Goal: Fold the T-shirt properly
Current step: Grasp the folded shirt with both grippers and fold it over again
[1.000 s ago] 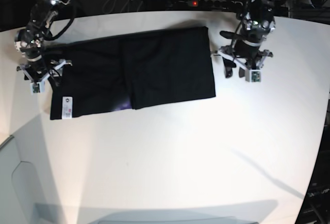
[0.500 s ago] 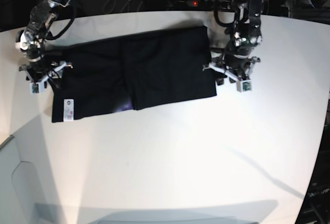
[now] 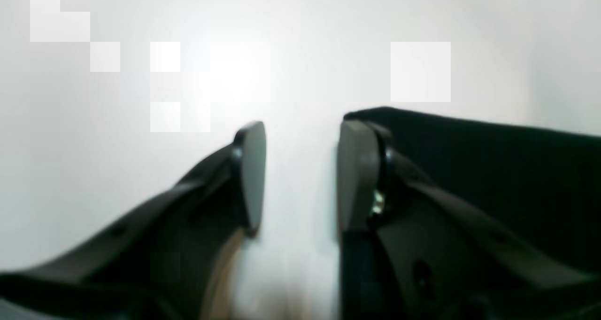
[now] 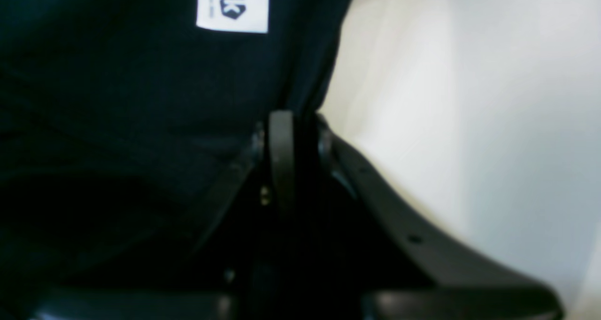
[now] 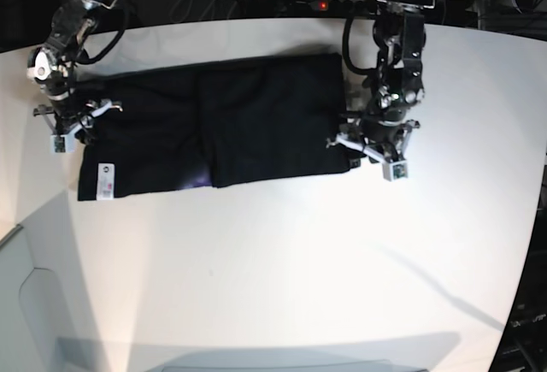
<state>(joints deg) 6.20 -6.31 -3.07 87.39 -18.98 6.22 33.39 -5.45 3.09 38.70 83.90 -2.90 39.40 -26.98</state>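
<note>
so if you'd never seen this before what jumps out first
A large black cloth T-shirt, folded into a long band, lies across the far half of the white table. A small white label shows near its corner. The right hand is shut on the shirt's edge, while the left hand is open beside the other end.

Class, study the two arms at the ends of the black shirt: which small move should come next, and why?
Probably shift the left gripper sideways onto the T-shirt corner and close; its jaws stand open over bare table, while the right gripper looks shut on the opposite edge.
</note>
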